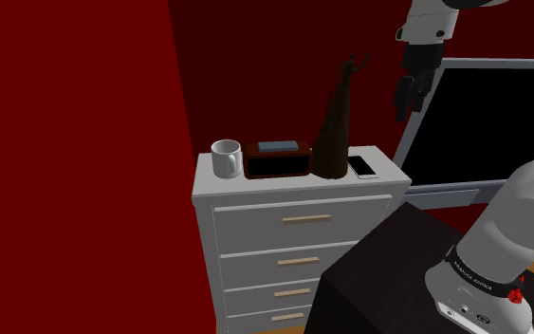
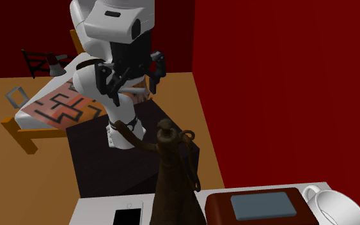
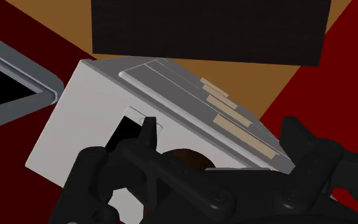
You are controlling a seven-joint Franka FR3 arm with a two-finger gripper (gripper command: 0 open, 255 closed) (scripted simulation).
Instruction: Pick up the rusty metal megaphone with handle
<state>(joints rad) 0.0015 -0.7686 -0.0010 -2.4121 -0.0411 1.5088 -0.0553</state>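
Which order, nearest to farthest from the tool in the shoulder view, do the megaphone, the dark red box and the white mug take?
1. Megaphone, upright, next along from the tool.
2. Dark red box, middle of the dresser top.
3. White mug, dresser end at the view's left.

White chest of drawers (image 1: 255, 237); on its top, from the shoulder view's left: white mug (image 1: 226, 158); dark red box (image 1: 277, 163); upright brown megaphone (image 1: 334, 128); phone (image 1: 363, 167).

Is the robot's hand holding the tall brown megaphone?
No, the gripper hangs open in the air beside the megaphone, not touching it.
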